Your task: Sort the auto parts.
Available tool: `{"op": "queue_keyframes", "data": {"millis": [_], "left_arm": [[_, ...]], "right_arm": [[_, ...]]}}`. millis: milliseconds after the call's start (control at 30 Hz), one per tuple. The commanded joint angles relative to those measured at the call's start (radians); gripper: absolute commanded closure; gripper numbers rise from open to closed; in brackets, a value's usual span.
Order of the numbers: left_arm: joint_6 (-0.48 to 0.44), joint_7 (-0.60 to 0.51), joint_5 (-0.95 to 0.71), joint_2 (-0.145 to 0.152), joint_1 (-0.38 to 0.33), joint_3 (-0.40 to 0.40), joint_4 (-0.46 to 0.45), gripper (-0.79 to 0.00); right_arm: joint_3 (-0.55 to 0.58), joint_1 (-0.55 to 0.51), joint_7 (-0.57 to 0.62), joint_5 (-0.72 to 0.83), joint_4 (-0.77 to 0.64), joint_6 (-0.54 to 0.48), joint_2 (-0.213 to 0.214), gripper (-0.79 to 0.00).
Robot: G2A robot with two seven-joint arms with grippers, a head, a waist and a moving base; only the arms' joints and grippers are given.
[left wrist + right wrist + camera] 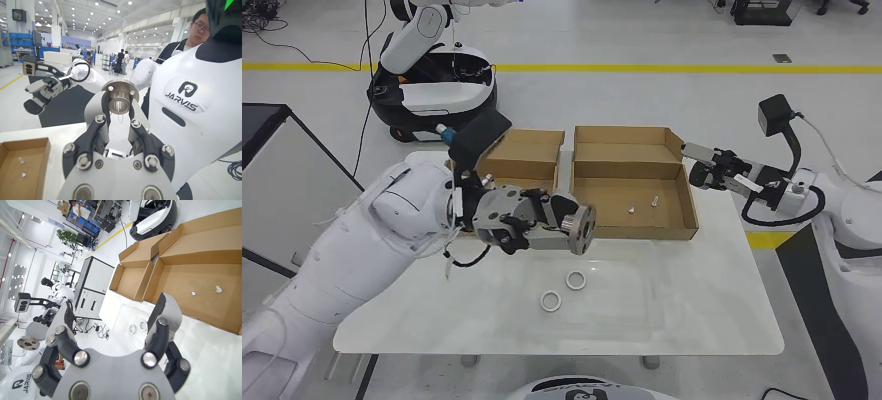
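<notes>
My left gripper [118, 106] is shut on a metal flanged bushing [121, 88], held in the air above the table's middle [580, 228], just in front of the boxes. Two white rings [576, 280] [551, 300] lie on the white table [692, 310] below it, also seen from the right wrist [143, 325] [133, 328]. Two small bolts [630, 210] [653, 201] lie in the large cardboard box [689, 205]. My right gripper [115, 313] hovers open and empty at that box's right edge [704, 172].
A smaller cardboard box [527, 150] with nothing visible in it stands left of the large one. A wheeled robot base [437, 95] is parked on the floor behind the table. A grey cabinet [94, 279] stands off the table's left end.
</notes>
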Motion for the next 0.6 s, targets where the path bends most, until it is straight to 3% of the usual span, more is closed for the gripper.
{"op": "queue_keyframes", "data": {"millis": [0, 167, 300, 567], "left_arm": [[0.000, -0.025, -0.062, -0.010, 0.033, -0.034, -0.016, 0.000], [0.000, -0.152, -0.199, -0.042, 0.104, -0.127, -0.019, 0.000], [0.000, -0.152, -0.220, -0.071, 0.148, -0.187, -0.037, 0.000], [0.000, -0.152, -0.204, -0.074, 0.153, -0.193, -0.035, 0.000]], "right_arm": [[0.000, 0.000, 0.000, 0.000, 0.000, 0.000, 0.000, -0.785], [0.000, 0.000, 0.000, 0.000, 0.000, 0.000, 0.000, -0.785], [0.000, 0.000, 0.000, 0.000, 0.000, 0.000, 0.000, -0.785], [0.000, 0.000, 0.000, 0.000, 0.000, 0.000, 0.000, -0.785]]}}
